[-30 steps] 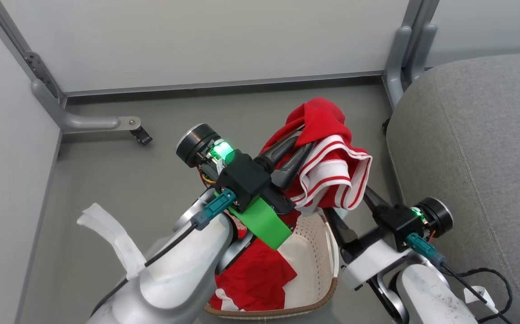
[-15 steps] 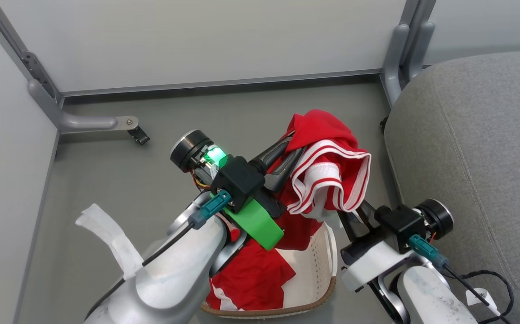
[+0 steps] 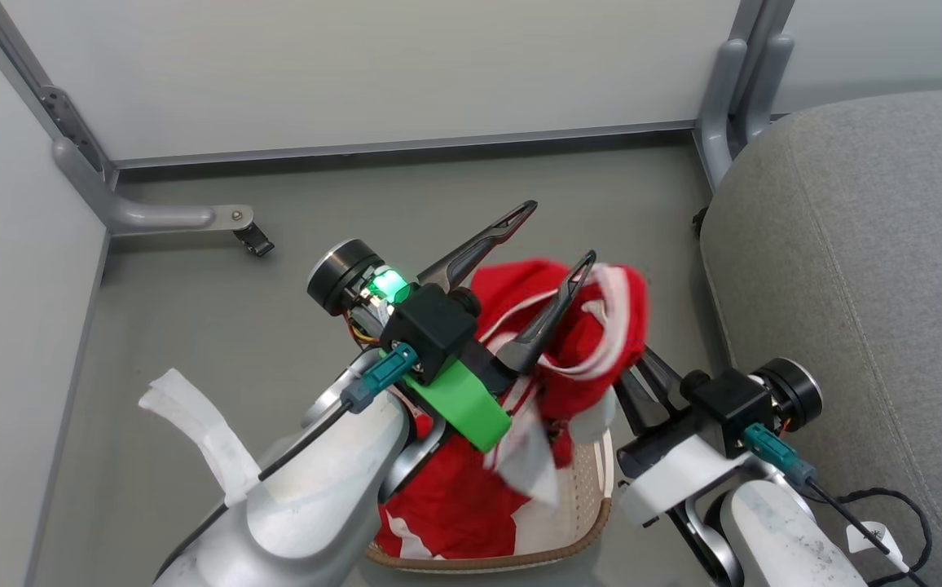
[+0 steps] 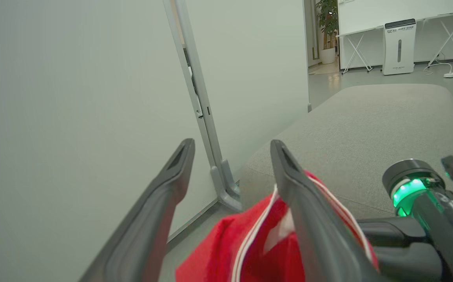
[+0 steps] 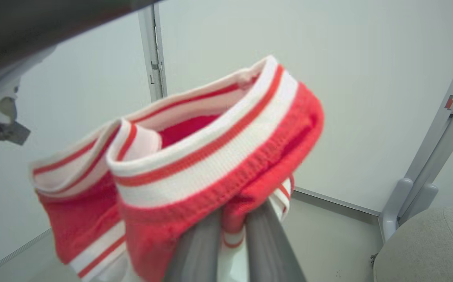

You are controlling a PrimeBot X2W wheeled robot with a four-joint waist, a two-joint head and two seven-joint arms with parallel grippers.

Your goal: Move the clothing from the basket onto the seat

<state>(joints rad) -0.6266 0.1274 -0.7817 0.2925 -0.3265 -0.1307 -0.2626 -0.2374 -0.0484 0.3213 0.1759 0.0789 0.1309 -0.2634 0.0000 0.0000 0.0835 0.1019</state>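
Note:
A red garment with white stripes (image 3: pixel 593 322) hangs bunched above the basket (image 3: pixel 581 522), pinched at its striped hem (image 5: pixel 211 156) by my right gripper (image 3: pixel 632 373), which is shut on it (image 5: pixel 230 221). My left gripper (image 3: pixel 551 239) stands open just left of and above the cloth, one finger resting against the garment (image 4: pixel 258 246) and nothing between its fingers (image 4: pixel 232 150). A second red garment (image 3: pixel 455 501) lies in the cream basket under my left forearm. The grey seat (image 3: pixel 862 269) is at the right, also visible ahead (image 4: pixel 367 125).
Pale partition walls close the far side and left, with grey metal posts and a foot bracket (image 3: pixel 186 218) on the grey floor. A post base (image 3: pixel 724 106) stands at the seat's far corner. A black cable (image 3: pixel 895 505) runs along my right arm.
My right gripper shut on the garment's hem. My left gripper then let go and opened, and the cloth sagged down, now hanging from the right gripper alone.

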